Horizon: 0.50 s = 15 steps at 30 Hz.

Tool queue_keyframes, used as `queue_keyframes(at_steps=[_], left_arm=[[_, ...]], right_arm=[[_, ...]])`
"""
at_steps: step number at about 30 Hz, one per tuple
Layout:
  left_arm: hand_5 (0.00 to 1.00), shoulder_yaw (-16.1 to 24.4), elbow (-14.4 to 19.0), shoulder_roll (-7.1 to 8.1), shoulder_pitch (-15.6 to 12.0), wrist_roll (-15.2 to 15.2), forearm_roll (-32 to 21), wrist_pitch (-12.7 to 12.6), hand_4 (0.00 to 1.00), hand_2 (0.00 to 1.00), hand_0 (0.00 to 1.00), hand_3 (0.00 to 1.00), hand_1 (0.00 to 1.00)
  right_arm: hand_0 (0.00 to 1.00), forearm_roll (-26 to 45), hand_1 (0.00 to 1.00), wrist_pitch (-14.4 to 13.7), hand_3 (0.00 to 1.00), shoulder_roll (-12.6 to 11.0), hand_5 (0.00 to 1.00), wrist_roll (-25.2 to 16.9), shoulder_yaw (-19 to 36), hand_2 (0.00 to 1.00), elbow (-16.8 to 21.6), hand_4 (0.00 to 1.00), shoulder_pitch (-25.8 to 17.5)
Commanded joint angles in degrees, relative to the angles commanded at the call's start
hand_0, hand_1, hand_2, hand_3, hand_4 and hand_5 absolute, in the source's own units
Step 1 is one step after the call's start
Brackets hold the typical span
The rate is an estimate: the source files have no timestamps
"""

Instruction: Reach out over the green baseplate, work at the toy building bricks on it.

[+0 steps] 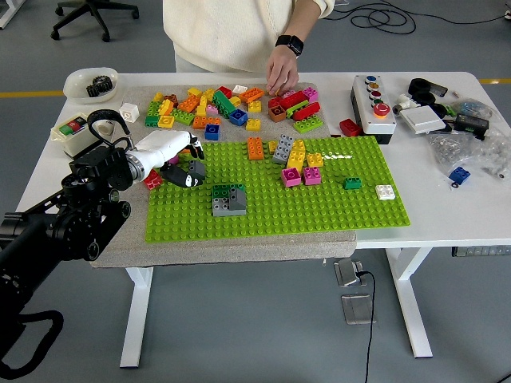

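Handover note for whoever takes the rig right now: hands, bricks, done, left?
Left hand: at the left edge of the green baseplate, fingers curled over a dark grey brick; whether it truly grips it cannot be told.
Right hand: not in view.
On the plate: a grey and green stack, an orange brick, a mixed cluster, a small green brick, a white brick.
Loose brick pile lies behind the plate; a person's hand is picking in it.
Done: the reach to the plate.
Left: the brick work itself.
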State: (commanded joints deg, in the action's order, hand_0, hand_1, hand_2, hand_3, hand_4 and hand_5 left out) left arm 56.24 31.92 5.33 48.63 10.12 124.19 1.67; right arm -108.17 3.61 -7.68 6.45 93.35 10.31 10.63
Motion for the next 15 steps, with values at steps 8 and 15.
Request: queue_keyframes(at_steps=[8,15], left_arm=[[0.244,-0.2,-0.7,-0.1,0.2,0.8,-0.9,-0.3,0.845,0.702,0.802,0.662,0.78],[0.24,-0.7,-1.3,-0.12,0.1,1.4,-1.4,-0.3,0.84,0.714,0.802,0.675,0.786]], right_arm=[[0.74,0.1,0.644,0.0,0.604,0.0,0.531,0.0,0.0,0.679,0.0,0.819,0.1],[0.74,0.0,0.644,0.0,0.604,0.0,0.53,0.0,0.0,0.679,0.0,0.818,0.0]])
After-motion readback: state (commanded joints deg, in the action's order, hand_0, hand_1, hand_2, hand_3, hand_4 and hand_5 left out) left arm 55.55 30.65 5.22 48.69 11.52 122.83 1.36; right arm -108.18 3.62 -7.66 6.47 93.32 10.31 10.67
